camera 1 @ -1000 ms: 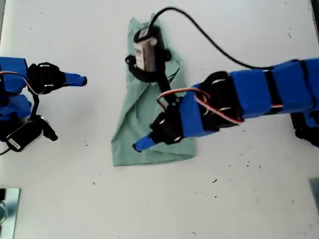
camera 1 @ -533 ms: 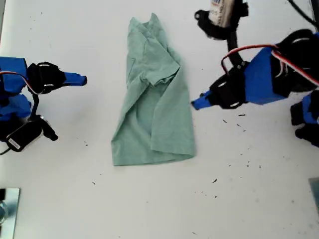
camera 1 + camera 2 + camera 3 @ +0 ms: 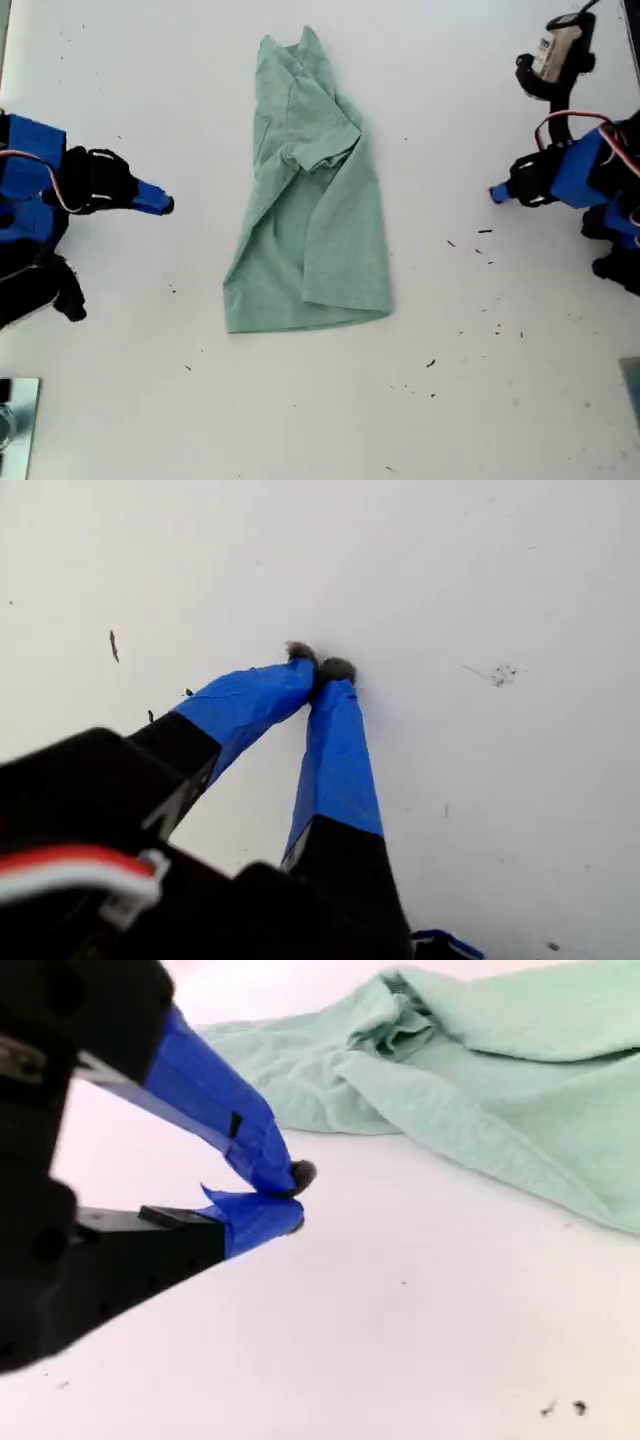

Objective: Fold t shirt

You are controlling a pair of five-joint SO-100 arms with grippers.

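In the exterior view the t shirt (image 3: 312,205) lies folded lengthwise between both arms. In the wrist views my first gripper (image 3: 320,668) and my second gripper (image 3: 292,1195) are closed, empty, apart from the t shirt (image 3: 480,1070). A shallow pinch could lift only the top layer and undo the fold.

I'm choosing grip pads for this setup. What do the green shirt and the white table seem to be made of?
The pale sage-green short-sleeved t shirt looks like soft matte knit cloth, perhaps cotton: it lies in limp folds with a faint heathered fleck. The white table looks hard and smooth, perhaps laminate or painted board: flat, with a slight sheen, and specks sit loose on it.
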